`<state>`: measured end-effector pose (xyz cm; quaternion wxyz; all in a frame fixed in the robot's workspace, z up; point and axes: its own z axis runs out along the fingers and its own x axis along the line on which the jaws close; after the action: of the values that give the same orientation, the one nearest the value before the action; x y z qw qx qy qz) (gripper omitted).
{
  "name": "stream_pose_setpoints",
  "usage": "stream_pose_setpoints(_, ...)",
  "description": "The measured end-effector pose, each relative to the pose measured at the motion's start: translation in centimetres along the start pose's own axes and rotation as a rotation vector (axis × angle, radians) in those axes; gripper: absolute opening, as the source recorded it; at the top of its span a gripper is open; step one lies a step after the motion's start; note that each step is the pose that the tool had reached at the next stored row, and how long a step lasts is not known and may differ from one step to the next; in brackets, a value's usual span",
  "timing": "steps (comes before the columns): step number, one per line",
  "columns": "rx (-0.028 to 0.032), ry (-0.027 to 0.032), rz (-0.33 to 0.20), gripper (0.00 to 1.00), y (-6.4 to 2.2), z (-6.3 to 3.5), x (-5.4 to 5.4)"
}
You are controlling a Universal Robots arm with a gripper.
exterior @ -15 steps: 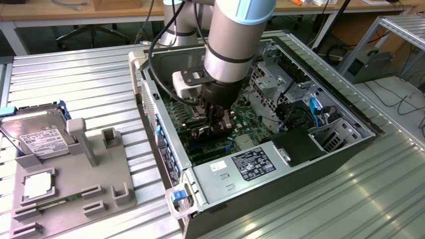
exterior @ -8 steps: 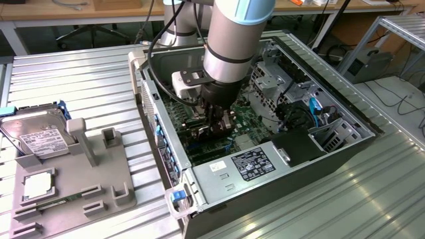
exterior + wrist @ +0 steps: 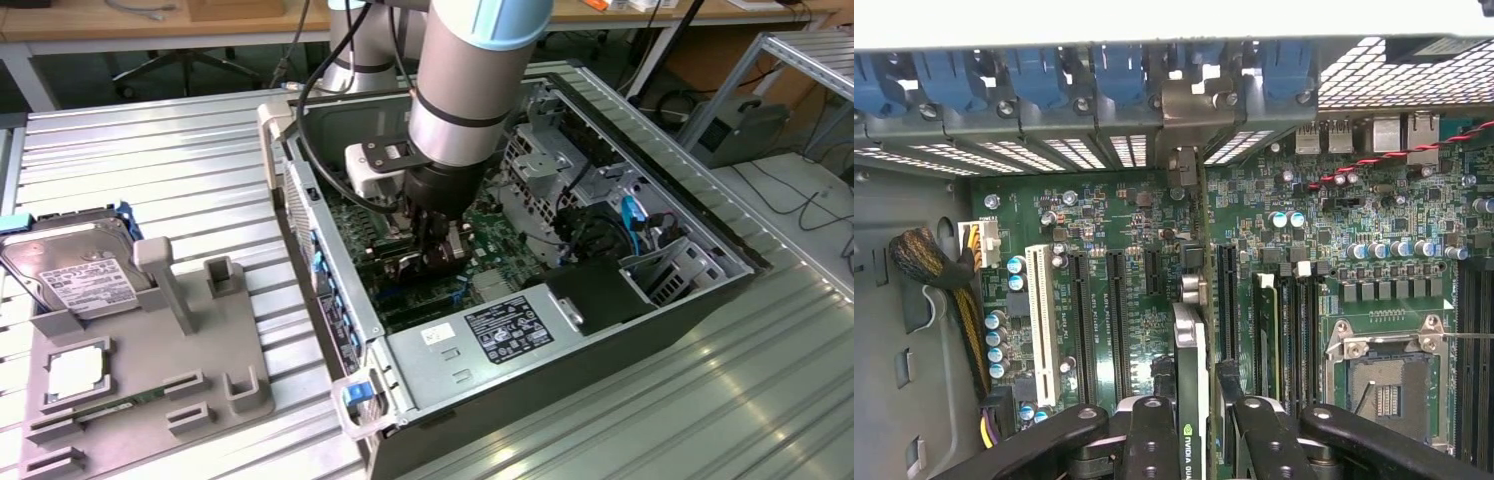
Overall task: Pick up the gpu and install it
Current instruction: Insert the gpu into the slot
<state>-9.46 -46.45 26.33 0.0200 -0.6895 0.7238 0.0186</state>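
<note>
Gpu [image 3: 1189, 375], thin dark card, edge-on above motherboard, seemingly near slot

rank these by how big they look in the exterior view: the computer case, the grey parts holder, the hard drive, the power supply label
1. computer case: by far the largest.
2. grey parts holder: clearly smaller than the case.
3. hard drive, standing in the holder.
4. power supply label: looks much smaller than the drive.

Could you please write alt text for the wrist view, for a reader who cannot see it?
The gripper holds the gpu edge-on over the green motherboard inside an open computer case, its bracket end near the rear slot covers. An empty processor socket sits beside the memory slots.
</note>
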Motion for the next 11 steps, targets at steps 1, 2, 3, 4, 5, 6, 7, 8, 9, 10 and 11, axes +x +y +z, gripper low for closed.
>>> stream_pose_setpoints(1,0.0002,0.0004,0.0,0.27,0.0,0.0,0.0)
stream_pose_setpoints(2,0.0002,0.0005,-0.001,0.27,0.0,0.01,0.0)
stream_pose_setpoints(3,0.0002,0.0007,-0.001,0.27,0.0,0.01,0.0)
stream_pose_setpoints(4,0.0003,0.0008,-0.001,0.27,0.0,0.01,0.0)
stream_pose_setpoints(5,0.0002,0.001,-0.001,0.27,0.0,0.01,0.0)
stream_pose_setpoints(6,0.0002,0.0011,-0.001,0.27,0.0,0.01,0.0)
stream_pose_setpoints(7,0.0002,0.0012,-0.002,0.27,0.0,0.01,0.0)
stream_pose_setpoints(8,0.0002,0.0013,-0.003,0.27,0.0,0.01,0.0)
stream_pose_setpoints(9,0.0001,0.0014,-0.003,0.27,0.0,0.01,0.0)
stream_pose_setpoints(10,0.0001,0.0015,-0.004,0.27,0.0,0.01,0.0)
stream_pose_setpoints(11,0.0001,0.0017,-0.004,0.27,0.0,0.02,0.0)
